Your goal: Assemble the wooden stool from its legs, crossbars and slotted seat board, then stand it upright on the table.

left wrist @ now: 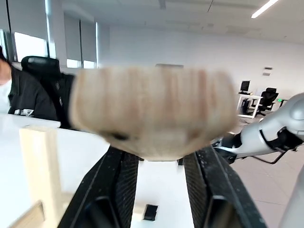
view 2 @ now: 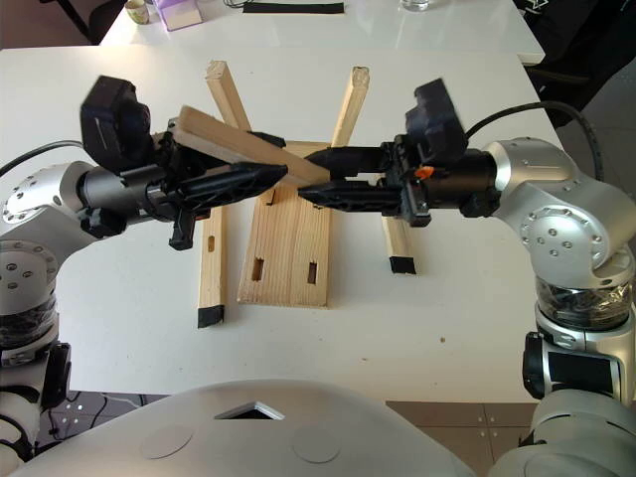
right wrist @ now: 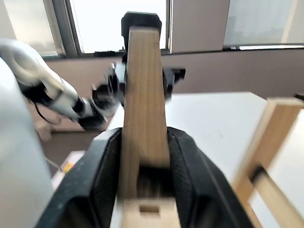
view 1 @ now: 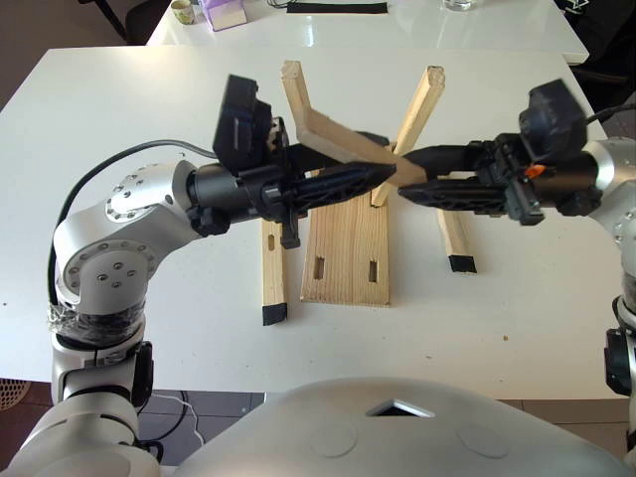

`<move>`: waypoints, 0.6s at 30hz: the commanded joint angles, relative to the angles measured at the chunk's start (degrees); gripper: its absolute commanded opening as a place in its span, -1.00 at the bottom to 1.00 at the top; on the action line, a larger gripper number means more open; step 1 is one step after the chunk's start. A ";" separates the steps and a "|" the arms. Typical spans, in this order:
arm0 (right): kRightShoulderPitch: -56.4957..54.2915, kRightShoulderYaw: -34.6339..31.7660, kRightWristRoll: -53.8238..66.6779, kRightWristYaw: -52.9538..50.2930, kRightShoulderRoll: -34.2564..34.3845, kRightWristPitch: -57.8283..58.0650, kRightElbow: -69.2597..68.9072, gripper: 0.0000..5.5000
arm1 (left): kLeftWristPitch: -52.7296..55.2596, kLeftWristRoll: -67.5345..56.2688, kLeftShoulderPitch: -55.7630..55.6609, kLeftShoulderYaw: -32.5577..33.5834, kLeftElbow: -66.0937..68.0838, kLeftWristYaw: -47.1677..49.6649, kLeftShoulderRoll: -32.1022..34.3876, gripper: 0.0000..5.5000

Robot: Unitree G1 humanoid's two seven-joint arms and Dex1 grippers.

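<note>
Meeting jaws hiding one crossbar (view 1: 341, 143) end

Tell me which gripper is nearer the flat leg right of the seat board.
Right. The right gripper crosses above that leg; the left gripper is over the seat board, farther off.

An office: swivel chair (left wrist: 42, 69), monitor (left wrist: 245, 86), strip light (left wrist: 264, 8).
</note>
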 commanded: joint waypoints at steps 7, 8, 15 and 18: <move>8.69 -0.39 -10.76 1.29 -2.51 -6.30 -0.45 -0.21 | -2.96 12.09 13.13 10.98 0.74 -10.84 10.96 -0.53; 10.04 -1.74 -10.49 0.68 -2.51 -6.34 -0.83 -0.21 | -4.66 15.61 16.38 12.17 1.42 -13.96 12.99 -0.53; 17.96 -6.15 -10.87 -4.58 -0.22 -7.02 -4.38 -0.21 | -24.73 41.29 22.25 5.61 18.93 -26.45 18.05 -0.53; 18.44 -4.65 -12.64 -5.89 0.83 -8.01 -4.70 -0.21 | -31.30 46.08 20.50 1.35 24.02 -29.07 15.68 -0.53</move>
